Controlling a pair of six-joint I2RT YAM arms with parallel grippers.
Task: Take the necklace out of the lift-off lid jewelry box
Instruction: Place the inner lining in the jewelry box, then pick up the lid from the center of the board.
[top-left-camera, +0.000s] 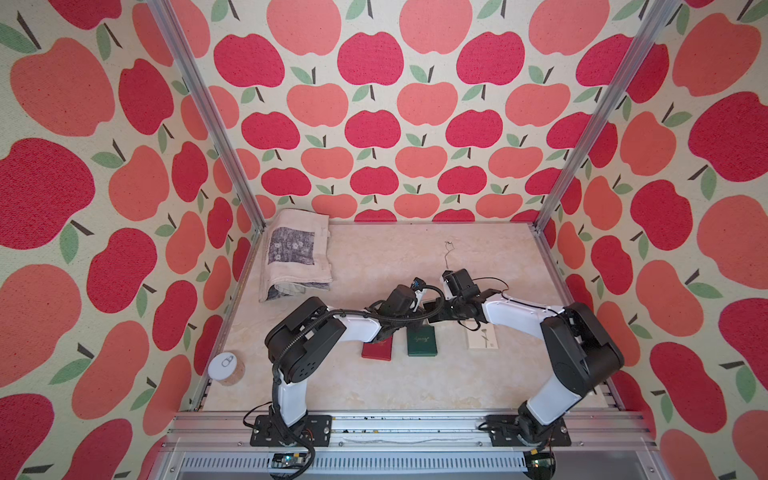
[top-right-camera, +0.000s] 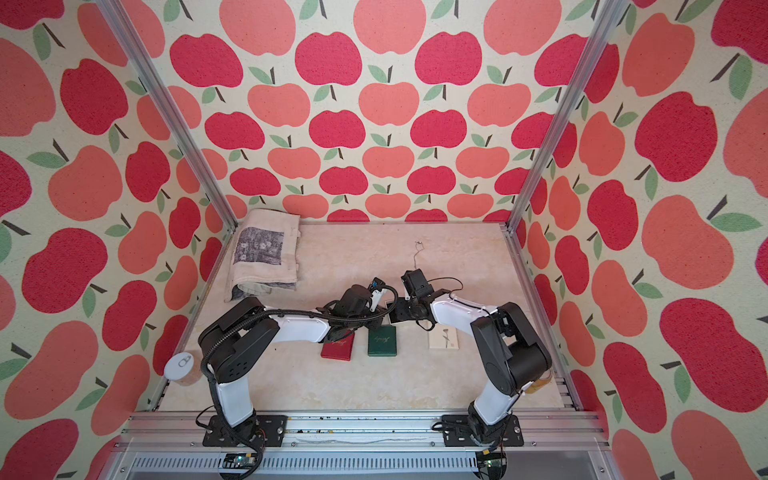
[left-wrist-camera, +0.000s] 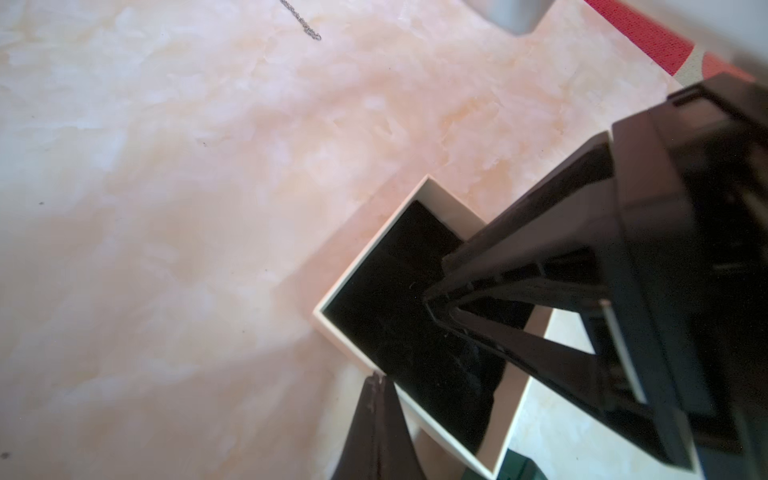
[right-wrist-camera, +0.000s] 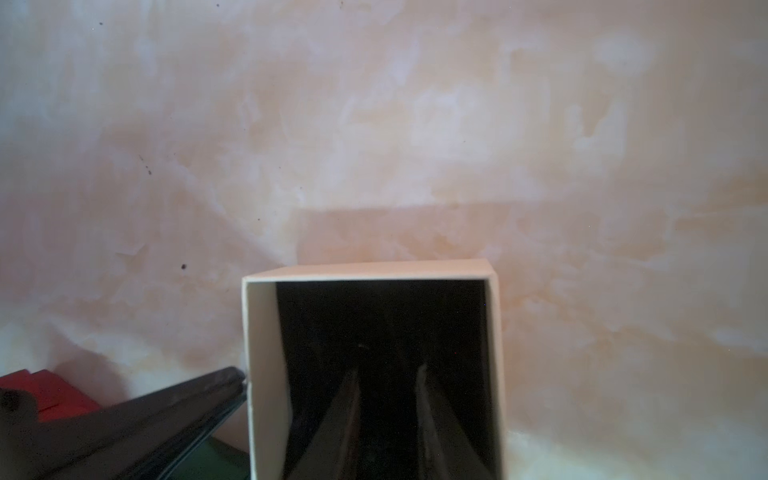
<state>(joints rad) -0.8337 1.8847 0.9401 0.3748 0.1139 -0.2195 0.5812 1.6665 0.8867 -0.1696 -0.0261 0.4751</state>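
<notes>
Right, the necklace (top-left-camera: 447, 257) is out and lying on the table (top-left-camera: 374, 386), a thin chain stretched toward the back edge, well apart from both arms. Down at mid-table the open jewelry box (right-wrist-camera: 264, 353) sits upright, with cream walls and black lining. The right gripper (right-wrist-camera: 388, 372) reaches down inside it, jaws a narrow gap apart, gripping nothing that I can make out. The left gripper (left-wrist-camera: 376, 380) has its jaws pressed together, tips right against the outside of the box wall at the rim. In both top views the two wrists crowd over the box and hide most of it. The lid (top-left-camera: 482, 336), white with a small flower drawing, lies flat on the table on the right arm's side, near the box. A red box (top-left-camera: 377, 349) and a green box (top-left-camera: 422, 341) lie side by side, closed, nearer the front. There's a folded towel (top-left-camera: 297, 253) in the far left corner and a jar (top-left-camera: 226, 368) at the left edge.
</notes>
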